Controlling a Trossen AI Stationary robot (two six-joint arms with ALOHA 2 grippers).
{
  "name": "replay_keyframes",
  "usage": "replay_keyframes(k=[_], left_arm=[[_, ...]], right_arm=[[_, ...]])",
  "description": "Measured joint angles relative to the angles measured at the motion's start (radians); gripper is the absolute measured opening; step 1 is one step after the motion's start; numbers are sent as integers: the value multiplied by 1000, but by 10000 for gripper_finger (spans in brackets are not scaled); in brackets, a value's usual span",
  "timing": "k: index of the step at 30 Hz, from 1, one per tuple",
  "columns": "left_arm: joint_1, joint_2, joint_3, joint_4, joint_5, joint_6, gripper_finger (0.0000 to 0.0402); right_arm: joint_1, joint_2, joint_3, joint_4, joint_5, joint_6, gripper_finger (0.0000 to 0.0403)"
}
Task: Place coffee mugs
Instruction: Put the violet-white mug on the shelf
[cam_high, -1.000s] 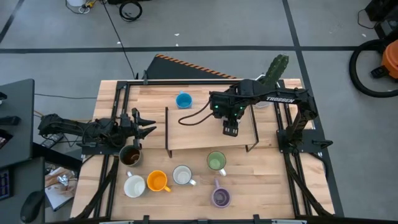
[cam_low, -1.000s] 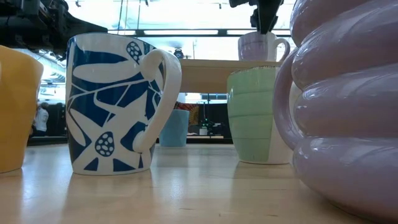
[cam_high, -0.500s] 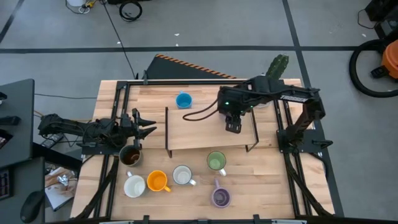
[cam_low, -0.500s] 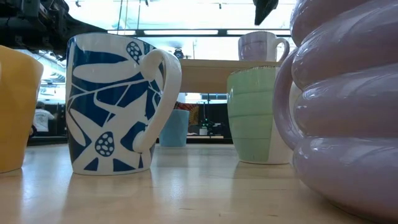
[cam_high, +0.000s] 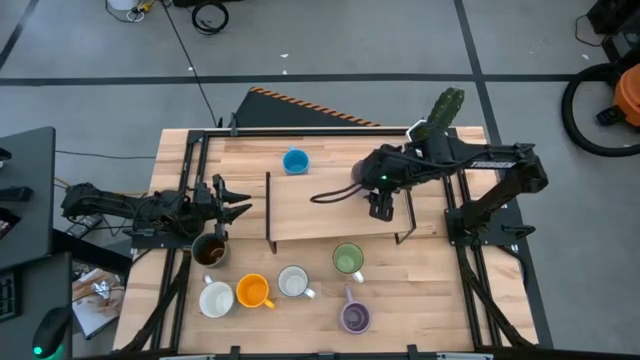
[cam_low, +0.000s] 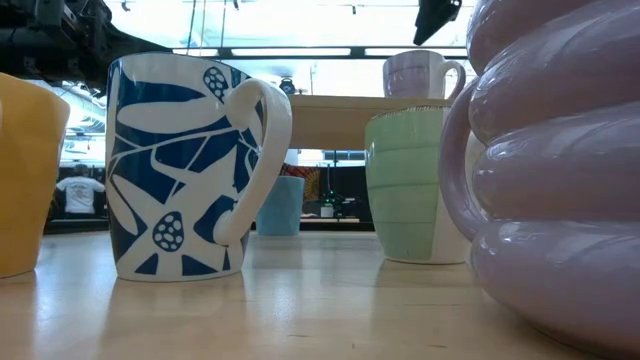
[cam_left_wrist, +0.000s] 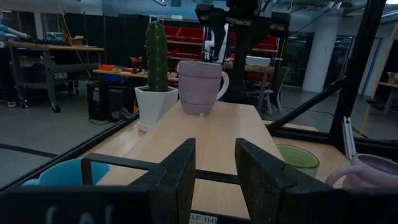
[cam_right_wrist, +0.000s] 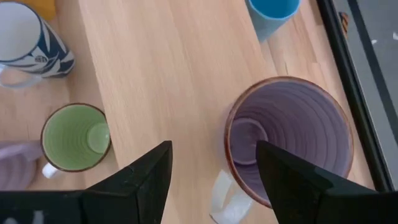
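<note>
As the high view shows, the right gripper (cam_high: 380, 207) now hangs over the right end of the raised wooden shelf (cam_high: 320, 210), a little higher than a second ago. Its jaws are wide and hold nothing. The left gripper (cam_high: 240, 197) waits at the left edge of the tabletop (cam_high: 430, 290), in the same place as before; its jaws are partly open. The blue mug (cam_high: 295, 161) stands near the far edge. Along the near edge stand the dark brown mug (cam_high: 210, 251), the white mug (cam_high: 216, 298), the orange mug (cam_high: 252, 291), the patterned mug (cam_high: 293, 282), the green mug (cam_high: 347, 259) and the ridged purple mug (cam_high: 355, 317).

In the low view, the purple mug on the shelf (cam_low: 422, 74) stands free; the gripper, which reached down to it a second ago, is now above it and apart.

In the left wrist view, the left fingers (cam_left_wrist: 180, 174) stand narrowly apart with nothing between them, and the cactus pot (cam_left_wrist: 153, 102) is beside the shelf's mug.

In the right wrist view, this mug lies below the right fingers (cam_right_wrist: 149, 171), mostly under one of them, untouched.
</note>
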Motion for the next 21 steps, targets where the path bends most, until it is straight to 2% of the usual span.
replay_keyframes(k=[6,13,21], left_arm=[[0,0,0,0,0,0,118],[0,0,0,0,0,0,118],[0,0,0,-13,0,-4,118]], right_arm=[[6,-83,-94,8,45,93,238],[93,-110,-100,-24,175,134,238],[176,-110,-100,-142,278,329,238]])
